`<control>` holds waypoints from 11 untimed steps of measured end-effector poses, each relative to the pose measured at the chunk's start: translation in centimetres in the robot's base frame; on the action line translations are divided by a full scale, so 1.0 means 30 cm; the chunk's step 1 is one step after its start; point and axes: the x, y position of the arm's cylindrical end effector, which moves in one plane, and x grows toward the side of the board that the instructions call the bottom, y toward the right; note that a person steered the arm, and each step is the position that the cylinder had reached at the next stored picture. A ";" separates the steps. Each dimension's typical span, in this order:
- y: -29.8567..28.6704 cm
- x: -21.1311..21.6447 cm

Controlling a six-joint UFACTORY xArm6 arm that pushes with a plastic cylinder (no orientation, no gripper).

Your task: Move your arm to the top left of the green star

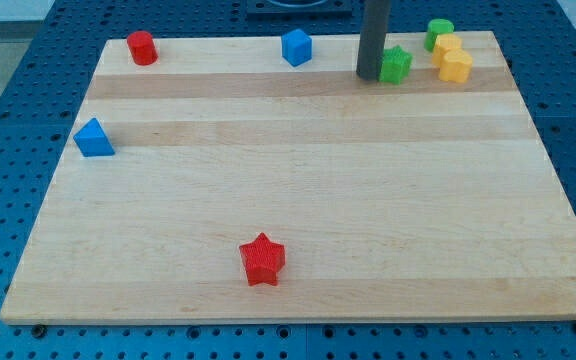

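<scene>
Green star (pixel 396 65) is found near the counter (pixel 298 230) top edge, right of centre. My tip (pixel 369 76) is set just beside its left, perhaps touching; contact cannot be told. No hand is fitted, so nothing is held. A short slide up is advised, kept clear of the star.

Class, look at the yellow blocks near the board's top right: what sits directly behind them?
A green round block sits behind the two yellow blocks, towards the view's top. Its lower part is covered by them, so whether it touches them cannot be seen.
</scene>
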 end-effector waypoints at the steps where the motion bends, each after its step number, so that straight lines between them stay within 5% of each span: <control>1: 0.057 0.042; 7: 0.004 -0.168; 11: 0.194 -0.168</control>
